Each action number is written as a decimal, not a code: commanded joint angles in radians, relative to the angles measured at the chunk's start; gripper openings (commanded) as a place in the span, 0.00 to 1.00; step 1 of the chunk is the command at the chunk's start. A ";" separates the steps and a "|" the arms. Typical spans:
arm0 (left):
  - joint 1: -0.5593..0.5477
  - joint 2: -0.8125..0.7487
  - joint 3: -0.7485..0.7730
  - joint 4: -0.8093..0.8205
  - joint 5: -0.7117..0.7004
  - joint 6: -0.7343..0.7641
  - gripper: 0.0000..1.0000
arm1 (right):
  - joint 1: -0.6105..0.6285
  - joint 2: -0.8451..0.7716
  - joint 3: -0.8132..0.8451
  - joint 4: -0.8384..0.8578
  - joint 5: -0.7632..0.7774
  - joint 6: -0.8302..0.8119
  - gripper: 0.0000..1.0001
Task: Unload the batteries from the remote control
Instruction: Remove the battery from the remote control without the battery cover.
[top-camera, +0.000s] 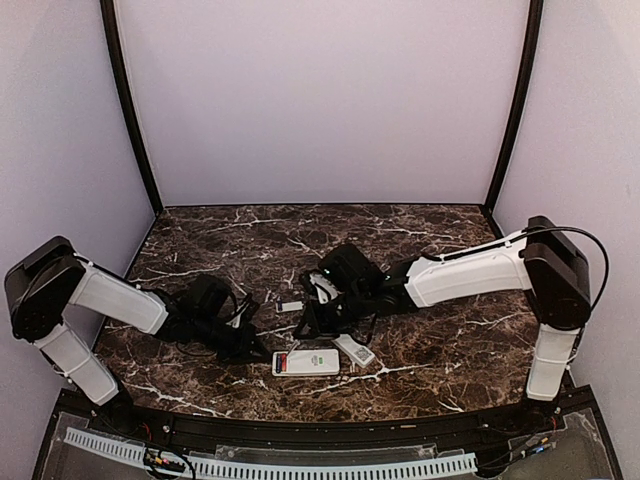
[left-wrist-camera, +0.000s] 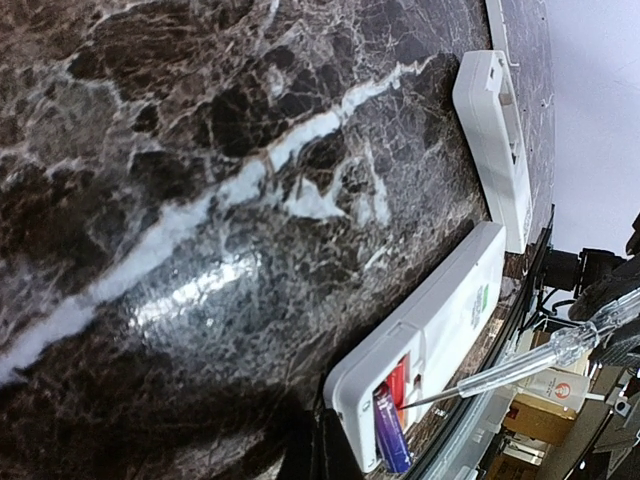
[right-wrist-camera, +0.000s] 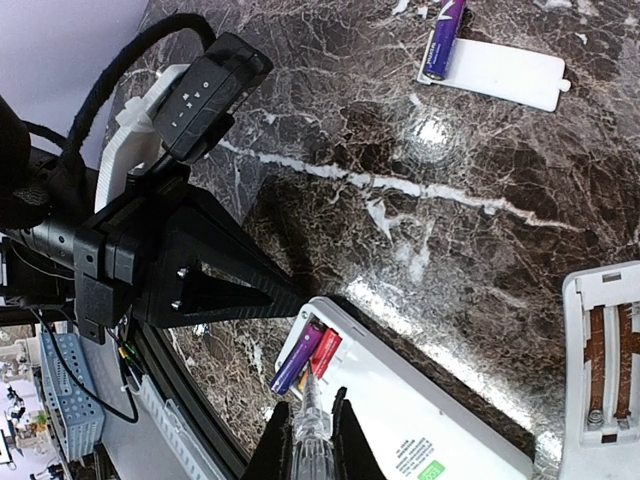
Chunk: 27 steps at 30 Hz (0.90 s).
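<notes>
A white remote (top-camera: 306, 362) lies face down near the front edge, its battery bay open at the left end. In the right wrist view the remote (right-wrist-camera: 400, 420) holds a purple battery (right-wrist-camera: 297, 360), tilted partly out, and a red battery (right-wrist-camera: 326, 352) beside it. My right gripper (right-wrist-camera: 312, 440) is shut on a clear-handled screwdriver (right-wrist-camera: 312, 425) whose tip sits between the two cells. My left gripper (top-camera: 252, 348) is shut, its tips against the remote's bay end (left-wrist-camera: 345, 400). The left wrist view shows both cells, purple (left-wrist-camera: 392, 435) and red (left-wrist-camera: 398, 385).
A second remote (top-camera: 353, 349), bay empty with bare springs (right-wrist-camera: 600, 370), lies just right of the first. A loose purple battery (right-wrist-camera: 440, 40) lies next to a white cover plate (right-wrist-camera: 495, 72) further back. The table's front rail (top-camera: 300, 430) is close in front of the remote.
</notes>
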<state>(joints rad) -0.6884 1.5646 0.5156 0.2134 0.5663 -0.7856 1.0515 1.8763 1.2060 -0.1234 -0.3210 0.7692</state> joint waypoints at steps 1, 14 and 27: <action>-0.009 0.020 -0.005 0.020 0.025 0.006 0.00 | 0.015 0.045 0.044 -0.028 0.015 0.003 0.00; -0.039 0.056 -0.003 0.063 0.040 -0.019 0.00 | 0.007 0.114 0.090 -0.001 0.002 0.014 0.00; -0.041 -0.028 -0.017 -0.001 -0.036 -0.014 0.00 | -0.069 0.025 -0.115 0.542 -0.256 0.172 0.00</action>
<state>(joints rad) -0.7033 1.5757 0.5148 0.2344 0.5617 -0.8051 0.9752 1.9308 1.1160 0.1078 -0.5133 0.8761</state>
